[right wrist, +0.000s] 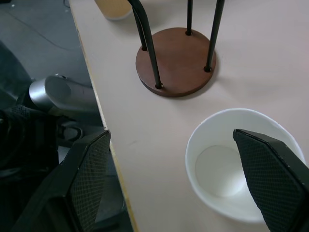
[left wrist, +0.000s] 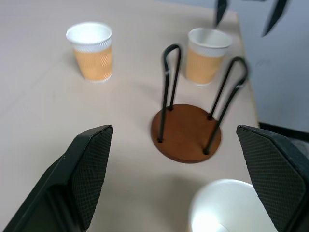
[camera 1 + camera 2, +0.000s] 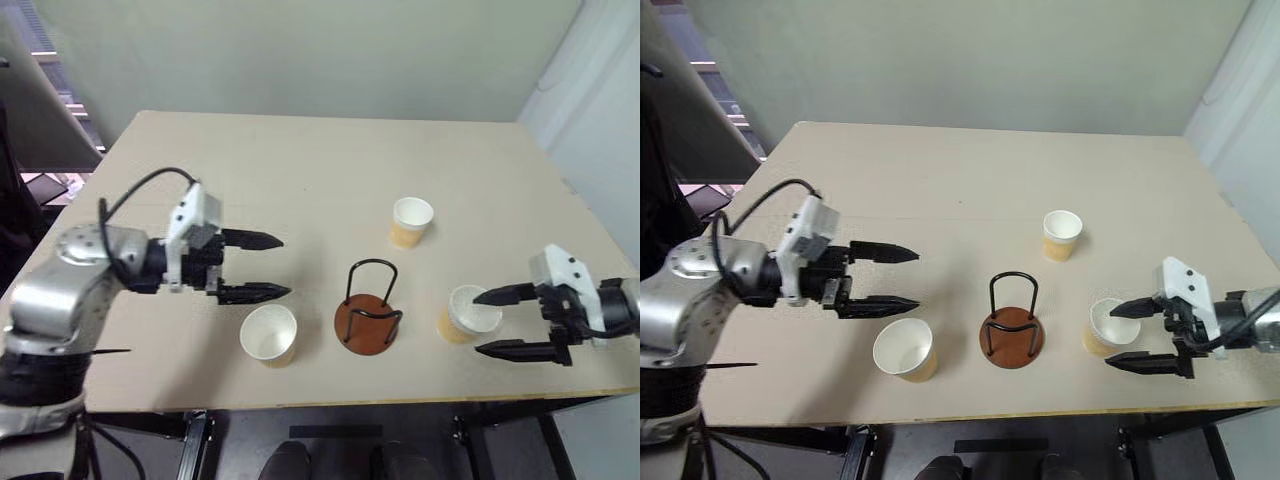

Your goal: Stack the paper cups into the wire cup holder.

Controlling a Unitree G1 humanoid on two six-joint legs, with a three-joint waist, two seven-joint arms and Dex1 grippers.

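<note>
1. right gripper [image 3: 505, 322] was wide open and empty, fingers above the near-right cup [image 3: 466, 313].
2. left gripper [image 3: 262, 266] was wide open, empty, hovering above the near-left cup [image 3: 268, 335].
3. wire cup holder [image 3: 368, 320] stood empty between those two; far cup [image 3: 411, 221] sat behind it on the table [image 3: 300, 170].
4. cups looked light, thin and crushable; pinch gently across the ribbed wall just under the rim.
</note>
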